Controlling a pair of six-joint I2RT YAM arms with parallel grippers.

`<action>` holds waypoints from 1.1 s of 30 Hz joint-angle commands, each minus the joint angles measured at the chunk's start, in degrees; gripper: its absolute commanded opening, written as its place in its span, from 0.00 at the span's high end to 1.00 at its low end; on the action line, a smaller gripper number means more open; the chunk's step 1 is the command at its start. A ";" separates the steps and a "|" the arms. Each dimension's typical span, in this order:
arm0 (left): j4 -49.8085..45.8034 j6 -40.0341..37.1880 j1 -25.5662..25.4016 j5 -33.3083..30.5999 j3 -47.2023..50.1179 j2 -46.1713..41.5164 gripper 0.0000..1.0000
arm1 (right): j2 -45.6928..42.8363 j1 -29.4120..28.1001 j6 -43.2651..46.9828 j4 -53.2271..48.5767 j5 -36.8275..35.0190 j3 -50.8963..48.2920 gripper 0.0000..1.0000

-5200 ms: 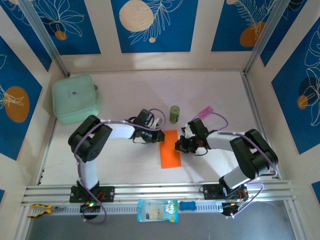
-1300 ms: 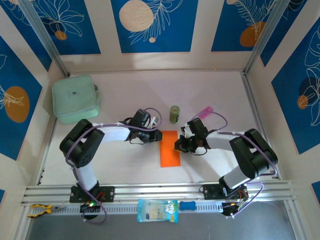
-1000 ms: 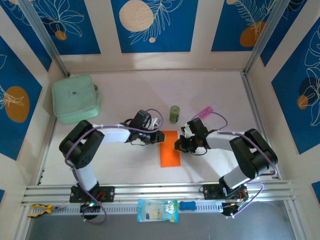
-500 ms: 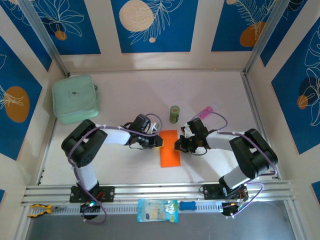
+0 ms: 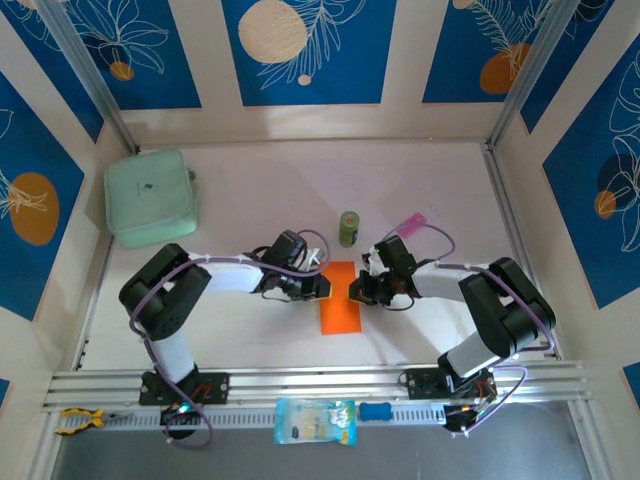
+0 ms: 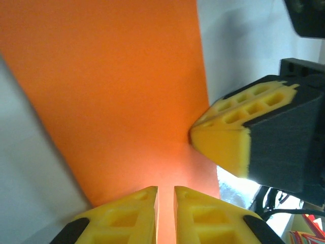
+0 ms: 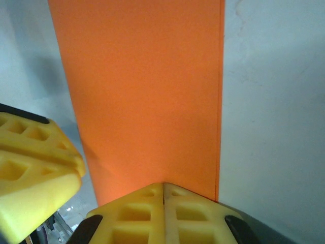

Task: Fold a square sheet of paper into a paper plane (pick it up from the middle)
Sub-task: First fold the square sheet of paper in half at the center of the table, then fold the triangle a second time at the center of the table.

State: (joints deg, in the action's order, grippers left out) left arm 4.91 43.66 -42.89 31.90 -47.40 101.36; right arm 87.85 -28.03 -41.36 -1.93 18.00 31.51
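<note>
**Two hands on the orange sheet, one per long edge**

Orange sheet lies flat on the table, about mid-width and closer to the near edge than the far one. From above it reads as a narrow rectangle, with its long sides running near-to-far. The right wrist view shows a thin doubled line along its right long edge.

Left hand sits at the sheet's left long edge, toward the sheet's far end. In the left wrist view its pads are nearly together with a thin slit between them, and orange shows through the slit. The tips are low over the paper, but contact can't be judged from these views.

Right hand sits at the right long edge, straight across from the left one. In the right wrist view its pads are pressed together with the seam closed. The tips are over the sheet, inside its edge. It can't be told whether paper is caught in the seam or the tips just rest on it. The two hands are apart, with about half the sheet's width between them.

Other items:
- Green can stands upright just past the sheet's far end, not touching it.
- Pink packet lies right of the can, near the right arm's cable.
- Mint-green pouch sits in the far left corner, well apart from everything else.
- Blue-and-white packet lies on the ledge in front of the near rail, between the arm bases.
</note>
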 commanded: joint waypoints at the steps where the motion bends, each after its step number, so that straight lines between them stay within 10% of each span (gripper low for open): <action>1: -3.00 -0.31 -0.26 -2.49 0.54 0.95 0.84 | 2.07 -0.79 0.91 -7.95 -3.87 -1.66 1.00; 19: -11.37 -2.27 2.73 -13.62 5.03 -19.31 0.80 | 4.33 -8.87 -7.16 -0.60 -3.66 4.48 1.00; 33: -7.88 -2.15 3.45 -8.96 -1.36 -7.78 0.81 | -16.59 -9.62 -12.55 -8.91 -2.85 -4.12 0.67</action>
State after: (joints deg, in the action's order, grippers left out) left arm -3.49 41.91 -39.86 22.44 -46.17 91.88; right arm 72.64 -36.91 -51.90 -6.61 13.37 29.43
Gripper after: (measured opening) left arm 0.187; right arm 0.324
